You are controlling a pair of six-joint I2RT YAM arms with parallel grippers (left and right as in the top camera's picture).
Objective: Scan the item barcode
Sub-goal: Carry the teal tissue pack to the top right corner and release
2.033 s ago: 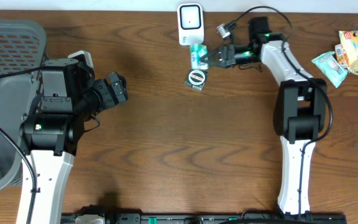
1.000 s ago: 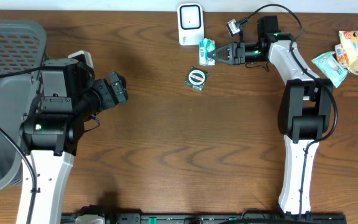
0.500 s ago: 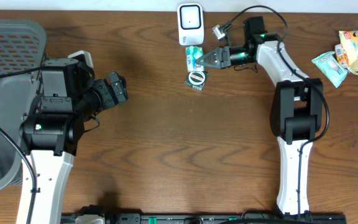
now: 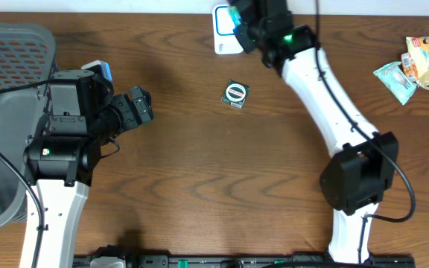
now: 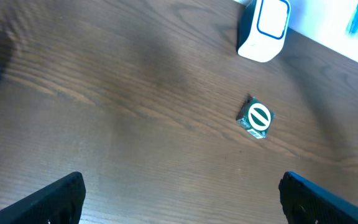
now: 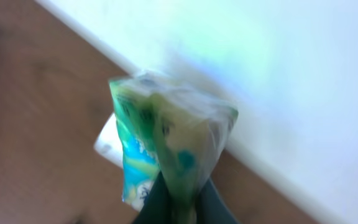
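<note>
Fingers (image 6: 154, 210) of the right gripper (image 6: 178, 200) pinch the green snack packet (image 6: 166, 143). In the last moment it has swung up over the white barcode scanner (image 4: 222, 39), so the scan looks imminent. The left gripper (image 5: 180, 186) idles, spread wide.

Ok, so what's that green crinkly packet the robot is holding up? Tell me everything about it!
The packet is a small see-through plastic wrapper, printed green and blue, with something pale inside. The right pincer is shut on its bottom edge, so it stands upright, off the table. Nothing else seems to touch it. From above, it hangs at the table's far edge, over the white scanner. The close picture is blurry, so no words or barcode can be made out.
</note>
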